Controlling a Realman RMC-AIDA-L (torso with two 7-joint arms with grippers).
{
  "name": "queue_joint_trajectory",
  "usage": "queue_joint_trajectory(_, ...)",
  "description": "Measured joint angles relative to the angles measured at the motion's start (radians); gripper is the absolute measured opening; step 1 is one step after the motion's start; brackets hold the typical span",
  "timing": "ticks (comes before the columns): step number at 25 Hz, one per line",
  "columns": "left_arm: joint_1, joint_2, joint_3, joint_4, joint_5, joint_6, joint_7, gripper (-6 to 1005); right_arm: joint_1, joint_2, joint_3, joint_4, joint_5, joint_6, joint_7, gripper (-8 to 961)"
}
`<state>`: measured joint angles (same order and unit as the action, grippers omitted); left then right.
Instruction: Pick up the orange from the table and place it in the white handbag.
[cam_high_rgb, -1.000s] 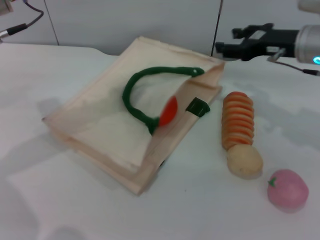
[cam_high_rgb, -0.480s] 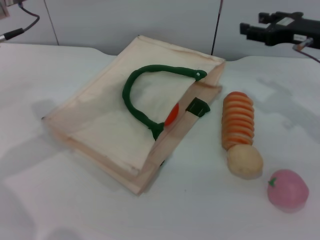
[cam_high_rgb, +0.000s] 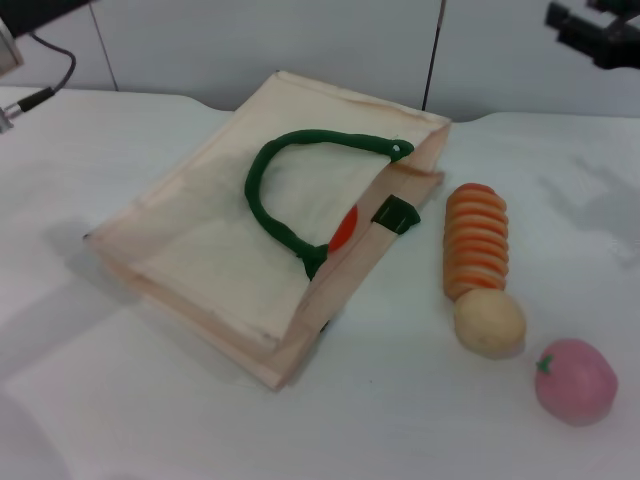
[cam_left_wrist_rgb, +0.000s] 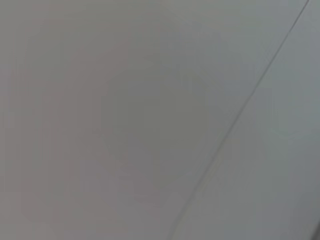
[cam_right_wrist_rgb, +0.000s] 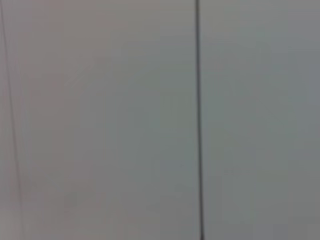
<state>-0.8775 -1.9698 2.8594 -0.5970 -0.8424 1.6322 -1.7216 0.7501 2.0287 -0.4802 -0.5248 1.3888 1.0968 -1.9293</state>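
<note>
The white handbag (cam_high_rgb: 215, 240) lies flat in the middle of the table (cam_high_rgb: 120, 410), its mouth facing right and its dark-green rope handle (cam_high_rgb: 268, 200) arching over it. The orange (cam_high_rgb: 343, 230) sits inside the bag's mouth, only a red-orange sliver showing beside the handle's end. My right gripper (cam_high_rgb: 592, 32) is high at the far right corner, well away from the bag, with nothing seen in it. Only a bit of my left arm and its cable (cam_high_rgb: 35, 95) shows at the far left corner. Both wrist views show only blank wall.
Right of the bag lies a ribbed orange-and-tan spiral piece (cam_high_rgb: 476, 240), a tan round piece (cam_high_rgb: 489, 322) at its near end, and a pink round fruit (cam_high_rgb: 575, 381) with a green stem nearer still. A wall stands behind the table.
The orange has dropped deeper into the bag's mouth. My right gripper has pulled back up and to the right. The left gripper has opened wider.
</note>
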Motion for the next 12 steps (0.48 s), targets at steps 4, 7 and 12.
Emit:
queue_joint_trajectory(4,0.032,-0.044,0.000,0.001,-0.066,-0.068,0.143,587,-0.046,0.001,0.001,0.041,0.136,0.026,-0.126,661)
queue_joint_trajectory(7,0.056,-0.057,-0.002,0.035,-0.101,-0.096,0.258,587,-0.068,0.001,0.002,0.097,0.243,0.035,-0.243,661)
queue_joint_trajectory(12,0.089,-0.060,-0.006,0.135,-0.156,-0.167,0.449,587,-0.099,0.002,0.002,0.187,0.423,0.041,-0.429,662)
